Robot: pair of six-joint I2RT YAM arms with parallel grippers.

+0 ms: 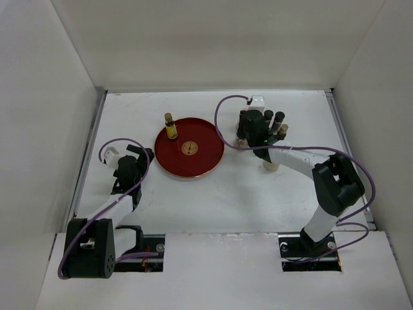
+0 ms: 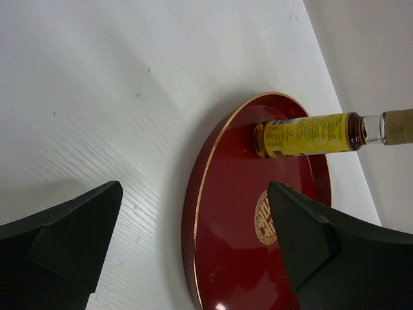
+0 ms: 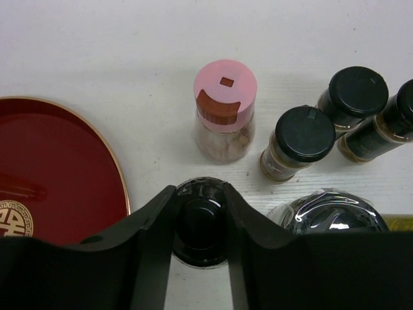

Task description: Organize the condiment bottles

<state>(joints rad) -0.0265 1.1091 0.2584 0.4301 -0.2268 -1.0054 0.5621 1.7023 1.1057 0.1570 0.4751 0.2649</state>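
A yellow-labelled bottle (image 1: pixel 170 126) stands on the far left rim area of the red tray (image 1: pixel 206 161); the left wrist view shows it (image 2: pixel 306 135) ahead of the fingers. My left gripper (image 1: pixel 137 157) is open and empty by the tray's left edge (image 2: pixel 193 219). My right gripper (image 1: pixel 252 129) is in a cluster of bottles to the right of the tray, its jaws closed (image 3: pixel 200 190) against a black-capped bottle (image 3: pixel 201 226) standing on the table. Beyond it stand a pink-capped jar (image 3: pixel 225 106) and three black-capped jars (image 3: pixel 303 135) (image 3: pixel 358 93) (image 3: pixel 393 123).
Another black cap in shiny wrap (image 3: pixel 332 210) sits right beside the right finger. A cream-capped bottle (image 1: pixel 271 165) stands partly under the right arm. The tray's rim (image 3: pixel 119 174) lies just left of the right gripper. White walls enclose the table.
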